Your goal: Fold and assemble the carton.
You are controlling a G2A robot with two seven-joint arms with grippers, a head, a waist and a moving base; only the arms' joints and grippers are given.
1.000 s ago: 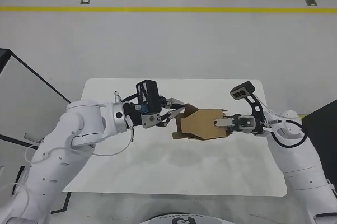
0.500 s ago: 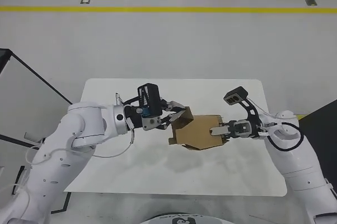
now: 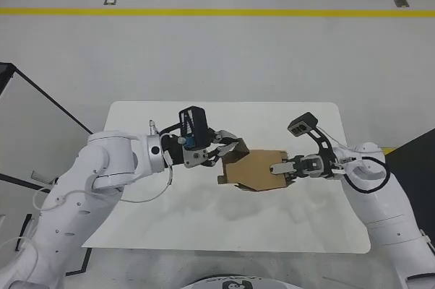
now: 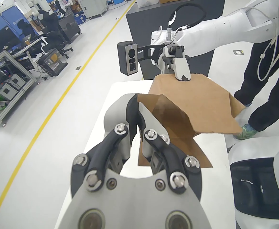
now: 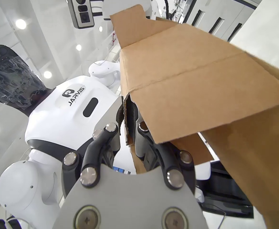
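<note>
White table (image 3: pixel 275 224), carton (image 3: pixel 257 170) held above it, left jaws clamped on one end flap, right jaws pinching opposite edge.

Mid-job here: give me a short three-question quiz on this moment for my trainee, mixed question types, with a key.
1. True or false: the left gripper is open and clear of the carton.
2. Multiple choice: what is the right gripper shut on? A) an edge of the carton B) a tape roll C) nothing
3. Fill in: in the left wrist view, the carton end nearest that gripper is ___ (open or sealed).
Key: 1 false; 2 A; 3 open.
</note>
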